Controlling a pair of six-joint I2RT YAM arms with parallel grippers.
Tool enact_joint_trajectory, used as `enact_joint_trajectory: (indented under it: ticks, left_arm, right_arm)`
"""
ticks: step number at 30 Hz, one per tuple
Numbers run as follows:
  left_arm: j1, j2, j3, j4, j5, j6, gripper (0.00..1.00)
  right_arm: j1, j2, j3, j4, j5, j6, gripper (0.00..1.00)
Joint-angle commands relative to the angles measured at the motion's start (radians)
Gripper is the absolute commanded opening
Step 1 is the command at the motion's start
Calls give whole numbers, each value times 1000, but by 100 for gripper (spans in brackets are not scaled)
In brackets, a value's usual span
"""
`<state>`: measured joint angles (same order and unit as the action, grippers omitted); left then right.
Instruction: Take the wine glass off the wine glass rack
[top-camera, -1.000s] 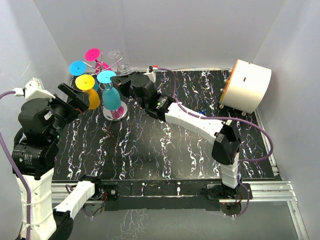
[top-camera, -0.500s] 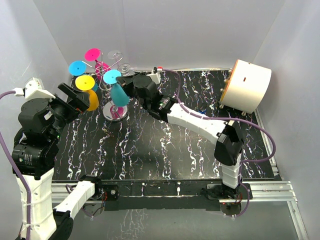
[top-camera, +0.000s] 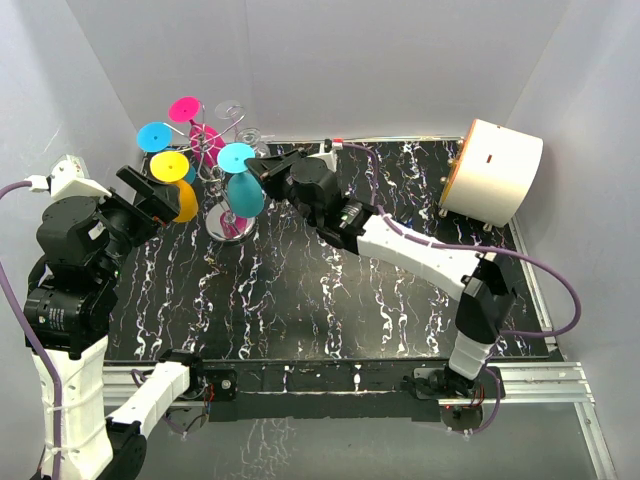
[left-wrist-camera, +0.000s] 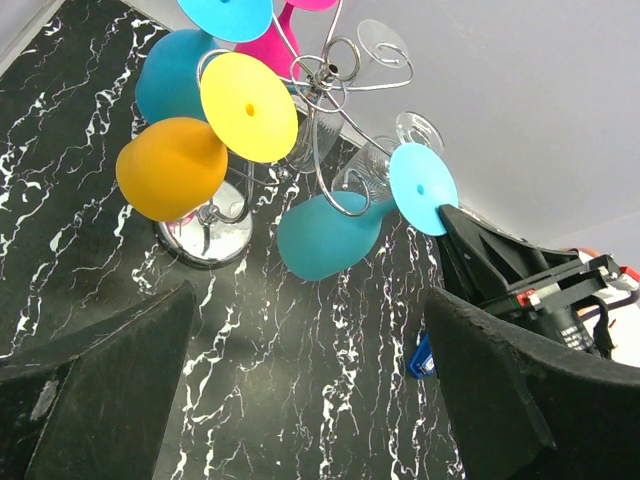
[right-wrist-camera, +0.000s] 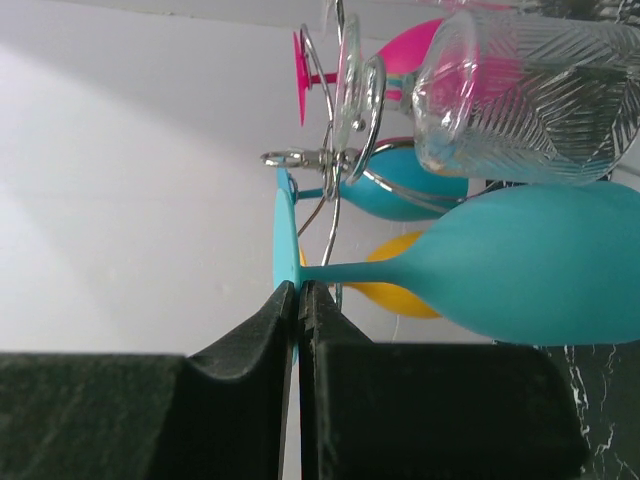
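Your right tool (right-wrist-camera: 298, 292) is clamped on the teal wine glass (right-wrist-camera: 530, 265) by its foot, glass tilted & apparently not yet clear of the rack (left-wrist-camera: 210, 243) hook; left tool (left-wrist-camera: 310, 290) gapes wide, idle.

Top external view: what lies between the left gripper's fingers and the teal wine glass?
The orange wine glass, hanging on the wine glass rack, lies between the left gripper and the teal wine glass; the top external view shows it.

White walls (top-camera: 350, 60), black marbled table (top-camera: 300, 300)
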<state>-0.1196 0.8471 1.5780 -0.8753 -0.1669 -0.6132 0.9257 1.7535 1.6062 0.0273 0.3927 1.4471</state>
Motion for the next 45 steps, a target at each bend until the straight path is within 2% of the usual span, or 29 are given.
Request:
enact_joint_trajectory:
  ticks: [1,6,9,12,16,20,22,25,28,32,36,39,45]
  left_arm:
    - [5,6,14,13,17,10,96]
    - [5,3,13,6,11,21,96]
    - [5,0,-1,10,20,22,97]
    - [5,-1,-14,15,50,26,97]
    - [5,5,-57,57,161,30,99]
    - [4,33,-126,168,400,2,99]
    - [5,59,-159,218,527,-20,99]
    - [5,99,-202,275,708,-51,98]
    - [4,120,-255,340,840,-80,97]
    - [4,110,-360,453,944,-163,95]
    - [5,101,-410,487,958,-212,90]
    - [4,117,-388,389,909,-149,86]
    - [5,154,-354,198,880,-2,78]
  right_arm:
    - [-4,-103,-66,110,-88,28,2]
    - [-9,-226,-227,135,-164,-22,3]
    - [-31,-312,-344,134,-219,-173,0]
    - [-44,-418,-527,279,-295,-551,0]
    - [-47,-575,-740,329,-375,-1133,0]
    - [-46,-709,-861,196,-567,-1765,0]
    - [-45,-763,-883,85,-671,-2020,0]
    - [-40,-840,-922,-32,-777,-2341,0]
    - [-24,-900,-985,-65,-839,-2618,0]
    - [6,-943,-1047,-70,-860,-2797,0]
    - [83,-944,-1079,-85,-703,-2967,0]
    - [152,-943,-1124,6,-537,-3083,0]
    - [194,-864,-1147,190,-423,-3267,0]
